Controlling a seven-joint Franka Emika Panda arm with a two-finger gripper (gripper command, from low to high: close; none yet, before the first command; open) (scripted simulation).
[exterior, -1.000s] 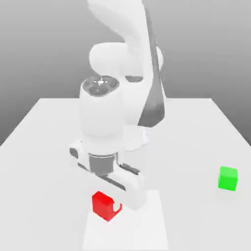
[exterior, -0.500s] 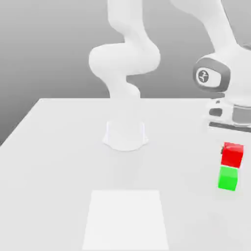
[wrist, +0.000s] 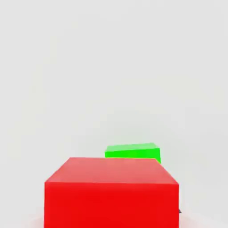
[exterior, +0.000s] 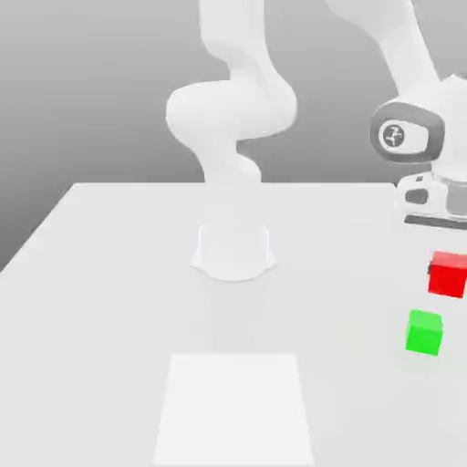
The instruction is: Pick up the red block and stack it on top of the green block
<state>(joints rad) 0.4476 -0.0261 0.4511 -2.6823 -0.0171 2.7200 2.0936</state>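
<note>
1. Gripping the red block [exterior: 448, 275] aloft, with the gripper [exterior: 446, 268] clamped on opposite sides of it, at the exterior view's right.
2. Hanging clear of the green block [exterior: 424, 332], with a visible gap between the two cubes; not stacked, not touching.
3. Sitting on the pale table [exterior: 109, 319], the green block: bright, plain-faced, lower in the exterior view than the red block and slightly toward that view's left from it.
4. Showing a broad top face and one upright face in the hand view, the red block; partly covering the green block behind it.
5. Reaching over from the base [exterior: 233, 251] toward the exterior view's right, the white arm [exterior: 401, 46], with dark trim on the hand.
6. Lying flat near the front of the table, one lighter square [exterior: 233, 410], well apart from both cubes.
</note>
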